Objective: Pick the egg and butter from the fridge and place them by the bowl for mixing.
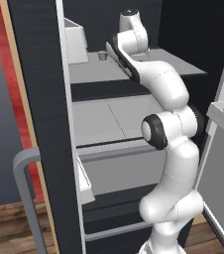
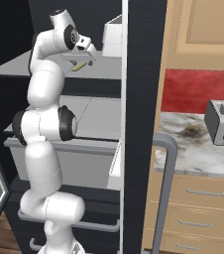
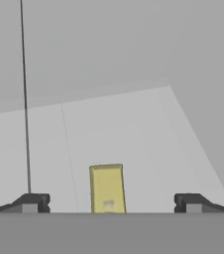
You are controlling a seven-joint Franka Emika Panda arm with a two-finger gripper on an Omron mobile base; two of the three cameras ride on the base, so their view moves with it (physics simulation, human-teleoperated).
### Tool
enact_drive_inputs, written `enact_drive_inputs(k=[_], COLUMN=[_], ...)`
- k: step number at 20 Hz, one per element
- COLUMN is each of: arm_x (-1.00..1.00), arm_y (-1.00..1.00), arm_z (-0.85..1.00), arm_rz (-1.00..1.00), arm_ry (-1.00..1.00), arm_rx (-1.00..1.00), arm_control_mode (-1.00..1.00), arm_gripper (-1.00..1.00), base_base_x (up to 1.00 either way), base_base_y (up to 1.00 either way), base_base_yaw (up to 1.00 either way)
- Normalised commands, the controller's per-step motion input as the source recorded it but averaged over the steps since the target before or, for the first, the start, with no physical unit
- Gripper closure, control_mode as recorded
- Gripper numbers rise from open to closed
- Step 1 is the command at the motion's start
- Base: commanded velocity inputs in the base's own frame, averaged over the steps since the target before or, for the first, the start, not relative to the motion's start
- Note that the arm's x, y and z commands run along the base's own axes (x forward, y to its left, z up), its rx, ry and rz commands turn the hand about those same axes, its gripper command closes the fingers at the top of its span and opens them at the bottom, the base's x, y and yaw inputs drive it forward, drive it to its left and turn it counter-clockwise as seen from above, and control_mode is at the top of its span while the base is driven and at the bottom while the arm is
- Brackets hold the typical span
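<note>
Arm reaches into the open fridge (image 1: 44,99), hand at the upper shelf level, top centre of both base views.

Tool (image 3: 111,203): jaws stand wide apart, nothing between the pads. In the hand view the two dark fingertips (image 3: 34,202) sit at lower left and lower right of the frame, with the butter (image 3: 107,188) lying between them, slightly left of centre, touching neither. The butter is a pale-yellow stick lying flat on the light grey shelf (image 3: 134,129), long axis pointing away from the camera.

Right base view: the butter (image 2: 78,65) shows as a small yellow sliver on the upper shelf, just below the tool (image 2: 86,52), upper left of the frame.

Left base view: a small grey cup-like thing (image 1: 102,55) sits on the same shelf, upper centre, just left of the arm.

Right base view, right side: a toaster (image 2: 223,122) stands on the marbled table (image 2: 193,149).
</note>
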Motion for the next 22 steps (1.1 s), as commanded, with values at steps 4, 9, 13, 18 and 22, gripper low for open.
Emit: enact_drive_inputs(k=[4,9,13,18,22], arm_x=[-0.32,-0.09,-0.02,0.0,0.0], arm_y=[0.0,0.06,0.0,0.01,0.11], arm_z=[-0.38,-0.27,-0.24,-0.25,-0.19], arm_rz=[-0.01,-0.01,-0.02,-0.02,0.0], arm_ry=[-0.05,-0.05,-0.03,0.0,0.04], arm_rx=[0.0,0.01,0.05,0.05,0.04], arm_control_mode=[-1.0,-1.0,-1.0,-1.0,-1.0], arm_gripper=[-1.0,-1.0,-1.0,1.0,1.0], base_base_x=[0.0,0.0,0.0,0.0,0.0], base_base_y=[0.0,0.0,0.0,0.0,0.0], base_base_yaw=[0.0,0.0,0.0,0.0,0.0])
